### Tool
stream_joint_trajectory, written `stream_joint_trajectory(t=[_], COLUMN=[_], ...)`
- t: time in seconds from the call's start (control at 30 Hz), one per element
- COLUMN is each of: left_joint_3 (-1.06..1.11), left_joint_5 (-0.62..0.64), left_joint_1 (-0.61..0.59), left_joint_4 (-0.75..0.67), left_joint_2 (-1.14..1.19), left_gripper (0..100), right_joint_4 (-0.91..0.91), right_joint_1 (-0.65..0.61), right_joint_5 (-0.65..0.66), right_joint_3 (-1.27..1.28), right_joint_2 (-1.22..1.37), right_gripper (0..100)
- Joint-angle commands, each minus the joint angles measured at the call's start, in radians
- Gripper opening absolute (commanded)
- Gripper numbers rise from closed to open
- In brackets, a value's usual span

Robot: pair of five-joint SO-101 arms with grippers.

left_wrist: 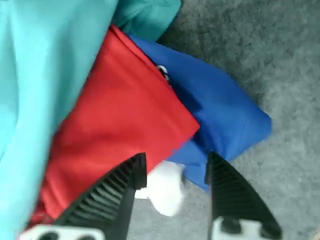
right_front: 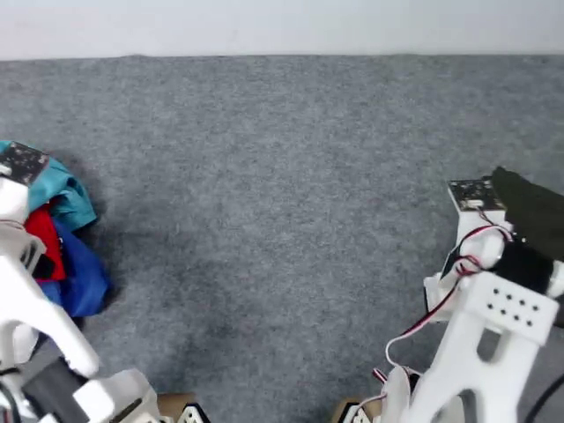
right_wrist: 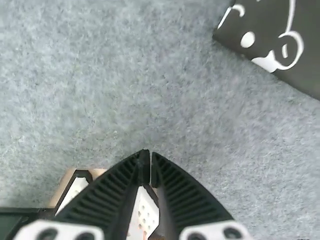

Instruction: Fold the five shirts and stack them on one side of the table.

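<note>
A heap of shirts lies at the table's left edge: a teal shirt [right_front: 66,189], a red shirt [right_front: 46,238] and a blue shirt [right_front: 84,273]. In the left wrist view my left gripper [left_wrist: 175,167] hangs open just over the heap, its fingertips above the red shirt [left_wrist: 120,115] and the blue shirt [left_wrist: 220,110], with the teal shirt [left_wrist: 45,65] beside them and a bit of white cloth [left_wrist: 165,187] between the fingers. A black shirt [right_front: 533,207] with a white print [right_wrist: 272,37] lies at the right edge. My right gripper [right_wrist: 150,155] is shut and empty over bare carpet, a little off the black shirt.
Grey carpet [right_front: 282,194] covers the table, wide and bare across the middle and back. A pale wall runs along the far edge. Both arm bases [right_front: 97,397] stand at the near edge.
</note>
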Motion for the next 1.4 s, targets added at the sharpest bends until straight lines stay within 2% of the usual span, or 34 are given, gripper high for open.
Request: stream_joint_trajectory(t=[0.0,0.17,0.57,0.63,0.73,0.87,1.1,1.23,1.37], left_joint_3=[-0.159,-0.314,-0.321,-0.323,-0.323,-0.329,-0.329,-0.325,-0.323], left_joint_5=[0.005,0.063,0.083,0.15,0.213,0.226,0.456,0.557,0.634], left_joint_1=[-0.006,-0.006,0.002,0.014,0.041,0.089,0.267,0.439,0.663], left_joint_4=[-0.023,-0.101,-0.276,-0.327,-0.371,-0.345,-0.344,-0.341,-0.322], left_joint_2=[0.032,0.074,0.327,0.368,0.379,0.287,-0.018,-0.161,-0.252], left_gripper=[20,20,20,16,2,0,0,0,0], right_joint_4=[0.042,0.041,0.041,0.041,0.041,0.041,0.041,0.041,0.041], right_joint_1=[0.051,0.12,0.13,0.13,0.13,0.13,0.13,0.13,0.13], right_joint_5=[-0.006,-0.003,-0.003,-0.003,-0.003,-0.003,-0.003,-0.003,-0.003], right_joint_3=[-0.005,-0.005,-0.005,-0.005,-0.005,-0.005,-0.005,-0.005,-0.005], right_joint_2=[-0.064,-0.091,-0.096,-0.096,-0.096,-0.096,-0.096,-0.097,-0.097], right_gripper=[0.9,0.9,0.9,0.9,0.9,0.9,0.9,0.9,0.9])
